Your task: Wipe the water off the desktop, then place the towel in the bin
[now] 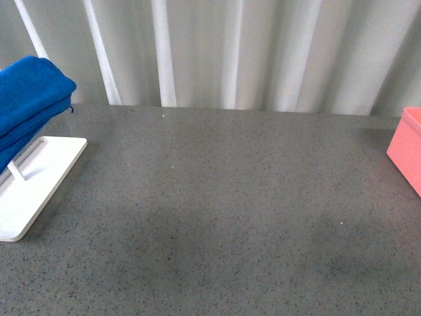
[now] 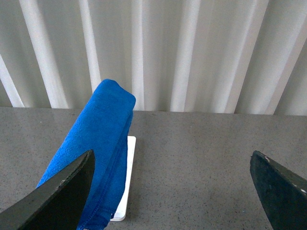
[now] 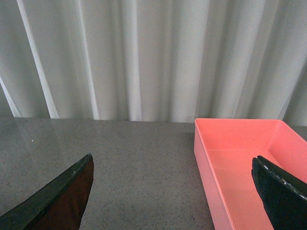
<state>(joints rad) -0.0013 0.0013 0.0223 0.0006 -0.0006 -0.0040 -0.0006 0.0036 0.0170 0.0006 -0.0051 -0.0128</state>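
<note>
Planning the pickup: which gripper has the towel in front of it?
The left gripper: the blue towel sits ahead of it, while the right gripper faces the pink bin.

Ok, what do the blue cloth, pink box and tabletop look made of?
The royal-blue folded towel: soft terry cloth, going by its fuzzy nap. The salmon-pink box-like bin: probably plastic, smooth and evenly coloured. The dark grey speckled desktop: stone or a stone-like composite, matte, finely flecked.

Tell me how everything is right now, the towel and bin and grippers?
towel: folded, draped over the rack.
rack: standing on the desktop, holding the towel.
bin: upright, open-topped, empty.
left gripper: open, empty.
right gripper: open, empty.
desktop: wet or dry, cannot tell.
</note>
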